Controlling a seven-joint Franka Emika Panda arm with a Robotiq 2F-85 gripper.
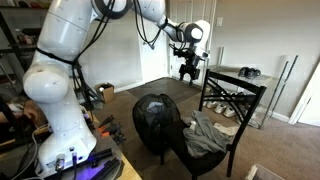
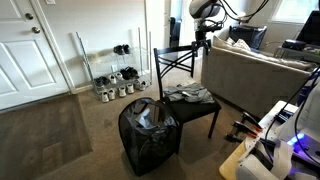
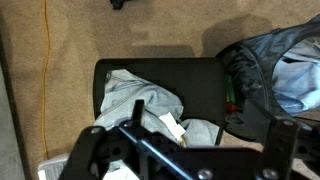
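Observation:
My gripper [image 1: 188, 70] hangs high over the back of a black wooden chair [image 1: 236, 98], also in the other exterior view [image 2: 203, 40]. Its fingers look spread and empty, touching nothing. In the wrist view the gripper [image 3: 190, 145] looks down on the chair seat [image 3: 195, 75]. A crumpled grey garment [image 3: 140, 100] with a white tag lies on the seat, and it shows in both exterior views [image 1: 205, 137] [image 2: 188, 94]. A black mesh laundry hamper [image 1: 155, 122] [image 2: 150, 137] [image 3: 262, 70] stands on the carpet against the chair, with cloth inside.
A low rack with shoes [image 2: 115, 78] stands by the wall near a white door [image 2: 30, 45]. A grey sofa [image 2: 262, 72] is behind the chair. An orange cable [image 3: 45, 80] runs across the carpet. The robot's base [image 1: 55, 105] stands on a cluttered table.

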